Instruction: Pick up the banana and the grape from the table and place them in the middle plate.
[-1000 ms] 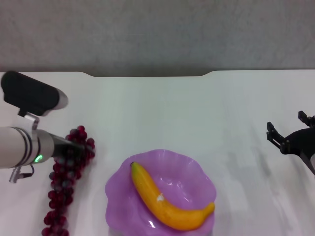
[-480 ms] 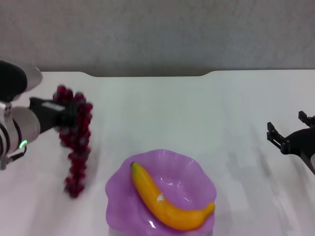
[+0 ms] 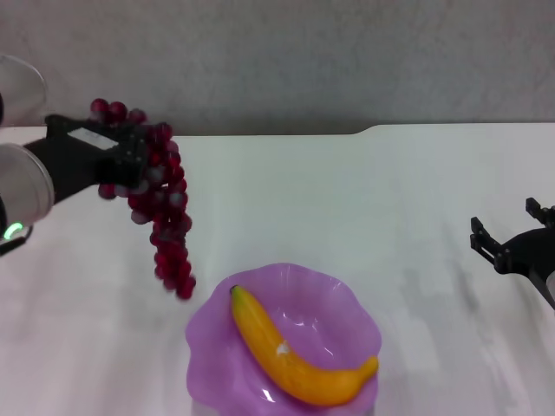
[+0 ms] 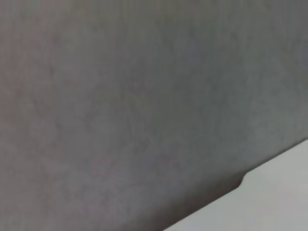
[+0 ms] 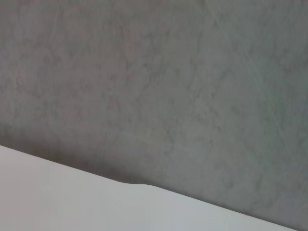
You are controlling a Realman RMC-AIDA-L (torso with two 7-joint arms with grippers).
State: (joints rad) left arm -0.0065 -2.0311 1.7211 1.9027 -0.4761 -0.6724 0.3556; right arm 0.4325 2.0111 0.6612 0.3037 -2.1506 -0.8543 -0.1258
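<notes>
Head view: hung lifted above the table (image 3: 364, 199) on the robot's left, the grape (image 3: 159, 204), gripped at its upper end by the left gripper (image 3: 121, 156), fingers clamped on the top of the bunch. Trailed downward and slightly toward the middle, long axis steep, lowest berries just beside the far-left rim of the middle plate (image 3: 342, 299) as seen from above. Lay inside the plate, the banana (image 3: 290, 355), long axis slanting from the far left of the bowl to the near right, dark-green tip toward the far left, thin end curled up at the near right rim. Reached in from the left edge, the left arm, roughly level, black wrist section pointing toward the centre. Hovered still above the right edge of the table, well apart from the plate, the right gripper (image 3: 507, 234), black fingers spread wide and holding nothing. Ran behind the table's notched far edge, a grey wall (image 3: 286, 61).

Left wrist view: filled almost wholly by the grey wall (image 4: 134, 96), with only a white corner of the table (image 4: 269, 202) and its notch at one side. Showed neither fingers nor fruit.

Right wrist view: took in the same grey wall (image 5: 159, 82) above a slanting strip of white table (image 5: 57, 197), the notch visible in its edge. Showed no fingers there.
</notes>
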